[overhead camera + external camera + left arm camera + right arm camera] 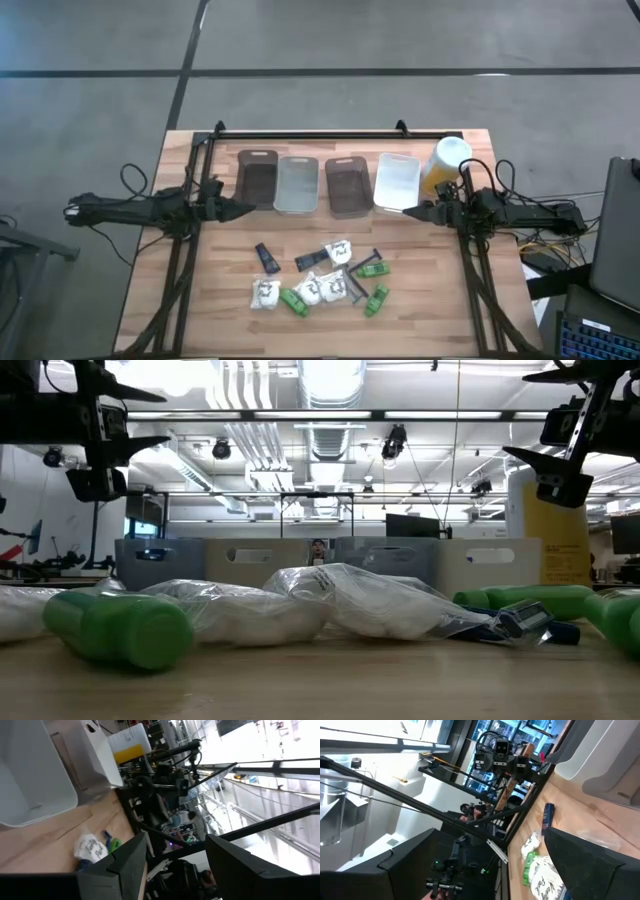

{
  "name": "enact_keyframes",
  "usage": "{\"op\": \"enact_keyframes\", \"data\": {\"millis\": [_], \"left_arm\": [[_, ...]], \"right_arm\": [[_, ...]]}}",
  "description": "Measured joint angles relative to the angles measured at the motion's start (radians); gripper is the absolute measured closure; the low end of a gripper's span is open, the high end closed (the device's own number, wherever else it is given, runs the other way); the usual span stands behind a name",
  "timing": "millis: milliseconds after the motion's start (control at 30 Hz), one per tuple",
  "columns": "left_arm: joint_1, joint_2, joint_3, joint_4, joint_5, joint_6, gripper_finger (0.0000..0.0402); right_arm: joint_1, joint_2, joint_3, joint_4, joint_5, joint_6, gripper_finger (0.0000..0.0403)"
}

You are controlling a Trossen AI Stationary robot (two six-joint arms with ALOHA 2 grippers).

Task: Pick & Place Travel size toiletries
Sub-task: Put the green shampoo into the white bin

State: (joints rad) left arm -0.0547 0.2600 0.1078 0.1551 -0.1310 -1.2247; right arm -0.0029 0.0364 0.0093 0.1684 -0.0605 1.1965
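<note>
Wooden table (420, 300) with four trays (300, 185) in a row at the far edge and a heap of toiletries (320, 278) near the front.

Three green bottles (295, 301), four white packets (265, 293) and two dark tubes (267, 257) can be counted; they lie flat, their long axes pointing in different directions. Left gripper (243, 209) and right gripper (408, 210) hang above the tray row at opposite ends, both with fingers spread, holding and touching nothing. One yellow bottle (444, 165) stands beside the right gripper.
</note>
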Motion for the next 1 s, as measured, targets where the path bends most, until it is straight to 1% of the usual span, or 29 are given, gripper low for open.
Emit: {"op": "enact_keyframes", "data": {"millis": [333, 433, 533, 633, 700, 767, 933, 1000], "left_arm": [[0.000, 0.000, 0.000, 0.000, 0.000, 0.000, 0.0193], [0.000, 0.002, 0.000, 0.001, -0.056, -0.003, 0.0193], [0.000, 0.002, 0.000, 0.001, -0.070, -0.011, 0.0193], [0.000, 0.002, 0.000, 0.001, -0.060, -0.028, 0.0193], [0.000, 0.002, 0.000, 0.002, -0.053, -0.032, 0.0193], [0.000, 0.002, 0.000, 0.001, -0.046, -0.032, 0.0193], [0.000, 0.002, 0.000, 0.001, -0.038, -0.026, 0.0193], [0.000, 0.002, 0.000, 0.001, -0.022, -0.015, 0.0193]], "right_arm": [[0.000, 0.000, 0.000, 0.002, 0.014, 0.004, 0.0039], [0.000, 0.000, 0.000, 0.011, 0.062, 0.056, 0.0039], [0.000, 0.010, 0.000, 0.060, 0.035, 0.094, 0.0039], [0.016, 0.048, 0.023, 0.063, 0.015, 0.077, 0.0039], [0.037, 0.100, 0.067, 0.021, 0.015, 0.040, 0.0039], [0.065, 0.176, 0.139, -0.070, 0.015, -0.008, 0.0039], [0.166, 0.433, 0.351, -0.404, 0.011, -0.123, 0.0039], [0.210, 0.549, 0.431, -0.527, 0.010, -0.142, 0.0039]]}}
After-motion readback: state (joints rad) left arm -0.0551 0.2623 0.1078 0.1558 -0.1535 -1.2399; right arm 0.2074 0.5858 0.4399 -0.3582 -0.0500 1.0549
